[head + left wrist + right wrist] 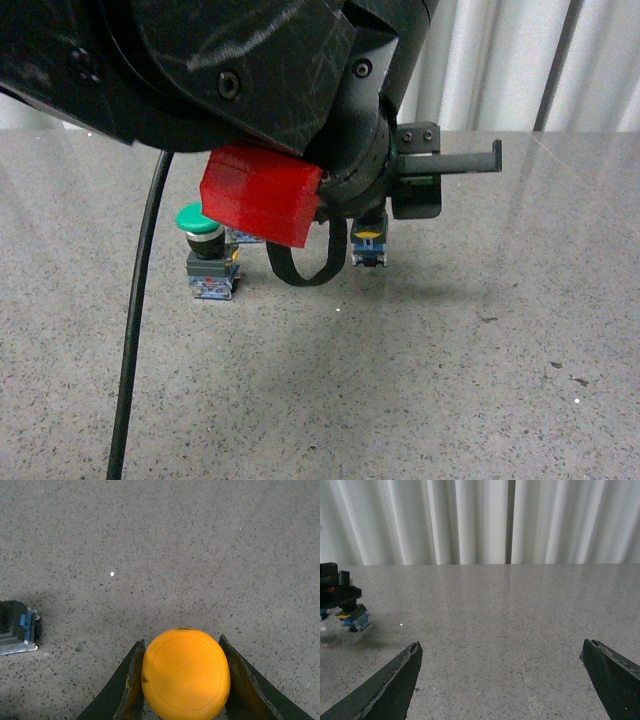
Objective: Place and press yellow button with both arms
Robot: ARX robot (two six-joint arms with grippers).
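The left gripper (181, 645) is clamped on the yellow button (186, 675), one finger on each side of the round cap. Held by the cap, the black body and blue-grey base hang below, free to meet the table (450, 380) first. In the front view the base shows just under the gripper, right of the red block (258, 195) on the arm. In the right wrist view it seems to hang slightly tilted, clear of the stone surface, with a shadow beneath. So the placing step looks unfinished.

The green button (199, 220) stands upright on the table to the left. Another switch base sits just behind it, its cap hidden. The carried button is apart from both, which leaves open table under it for setting down.

The right gripper (502, 650) is released, its jaws spread wide with nothing between them. It points across bare table towards the curtain, with the left gripper and its load far off to its left. That probably keeps it out of the way until the button is standing. It would likely need to close up before pressing the cap.
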